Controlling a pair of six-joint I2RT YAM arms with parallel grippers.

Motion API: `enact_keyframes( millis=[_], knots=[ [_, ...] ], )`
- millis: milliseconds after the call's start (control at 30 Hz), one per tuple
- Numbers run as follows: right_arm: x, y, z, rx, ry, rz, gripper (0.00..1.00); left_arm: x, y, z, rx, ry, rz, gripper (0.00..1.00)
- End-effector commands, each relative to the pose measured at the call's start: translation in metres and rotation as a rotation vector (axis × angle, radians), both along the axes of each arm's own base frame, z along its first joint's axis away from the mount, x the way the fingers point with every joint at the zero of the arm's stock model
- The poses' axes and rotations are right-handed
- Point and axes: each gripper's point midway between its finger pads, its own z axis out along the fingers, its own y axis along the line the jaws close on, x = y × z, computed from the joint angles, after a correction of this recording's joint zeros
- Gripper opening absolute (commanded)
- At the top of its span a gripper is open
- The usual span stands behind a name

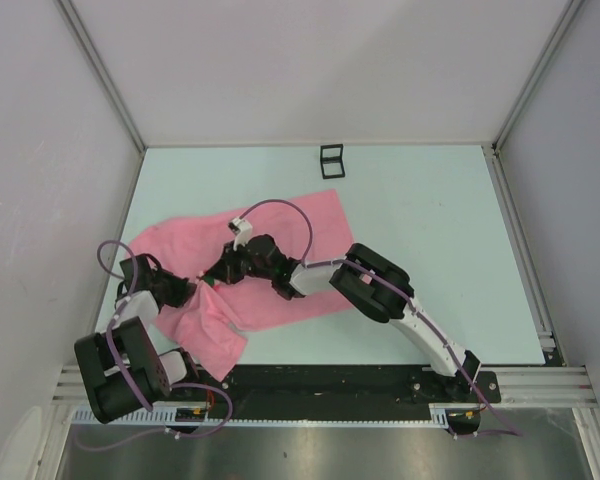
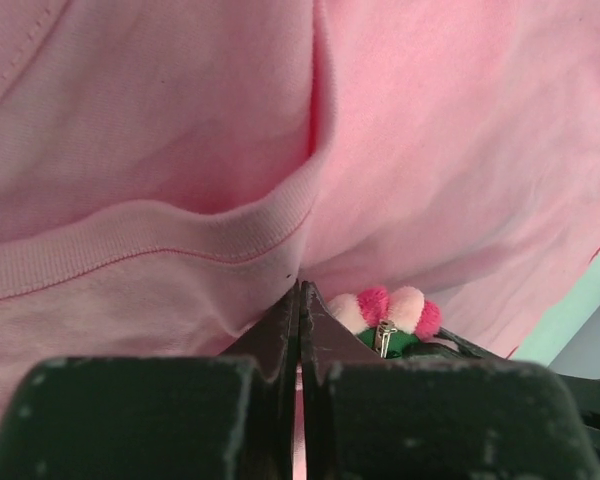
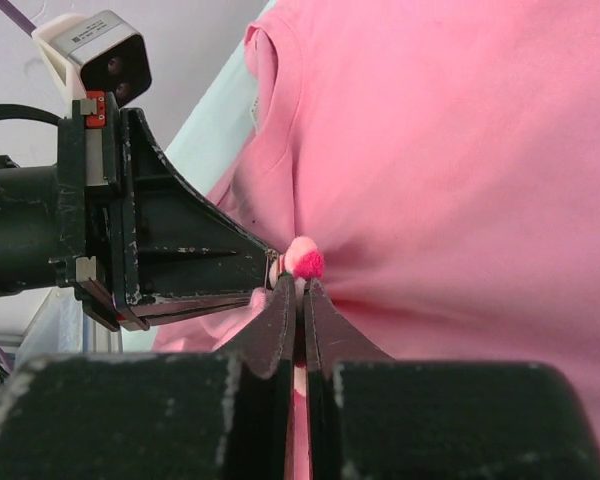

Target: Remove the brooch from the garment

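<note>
The brooch [image 2: 385, 312] is not yet coming off; it is sitting pinned near the middle of the garment [image 1: 300, 215] on the worktop [image 1: 430, 220]. My left gripper [image 2: 300, 290], reaching toward 2 o'clock, is pinching cloth, jaws together. My right gripper [image 3: 300, 285], stretching toward 10 o'clock, is clamping the brooch's edge, I judge.

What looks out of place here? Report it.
Nothing spilled or damaged. The garment lies askew and rumpled, its cloth drawn into folds where the left tool and right tool pinch shut at the brooch.
</note>
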Motion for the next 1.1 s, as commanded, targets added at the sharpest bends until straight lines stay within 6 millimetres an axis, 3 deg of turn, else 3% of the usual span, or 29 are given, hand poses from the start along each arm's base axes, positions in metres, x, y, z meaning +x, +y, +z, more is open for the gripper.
enact_keyframes(
  millis=[0,133,167,300,367,500,700,733,767,933,1033,1067],
  knots=[
    [0.005,0.011,0.048,0.115,-0.046,0.0,0.0,-0.003,-0.005,0.009,0.009,-0.024,-0.063,0.01],
    [-0.006,0.014,0.044,0.106,0.028,0.081,0.0,0.001,-0.006,0.013,0.005,-0.044,-0.069,0.01],
    [-0.016,0.014,0.034,0.071,0.07,0.147,0.01,0.0,-0.005,0.01,0.008,-0.035,-0.068,0.01],
    [-0.026,0.012,0.018,-0.014,0.132,0.224,0.2,-0.002,-0.005,0.002,0.009,-0.016,-0.075,0.0],
    [-0.029,0.004,0.006,-0.075,0.155,0.249,0.23,-0.002,-0.005,-0.001,0.011,-0.013,-0.076,0.01],
    [-0.023,0.0,0.004,-0.134,0.137,0.29,0.36,-0.007,-0.005,-0.009,0.012,0.009,-0.067,0.0],
    [-0.013,0.002,0.001,-0.158,0.104,0.332,0.46,-0.008,-0.004,-0.009,0.016,0.008,-0.067,0.0],
    [-0.014,0.0,-0.014,-0.192,0.131,0.336,0.47,-0.008,-0.004,-0.008,0.02,0.005,-0.069,0.0],
    [-0.008,0.005,-0.004,-0.175,0.116,0.35,0.47,-0.008,-0.004,-0.008,0.022,0.005,-0.069,0.0],
    [-0.004,0.007,-0.013,-0.185,0.132,0.373,0.45,-0.009,-0.003,-0.008,0.026,0.005,-0.067,0.01],
    [-0.005,0.007,-0.014,-0.18,0.135,0.384,0.39,-0.008,-0.004,-0.006,0.022,0.0,-0.069,0.0],
    [-0.005,0.007,-0.013,-0.178,0.134,0.384,0.33,-0.007,-0.004,-0.006,0.026,-0.002,-0.068,0.0]
  ],
)
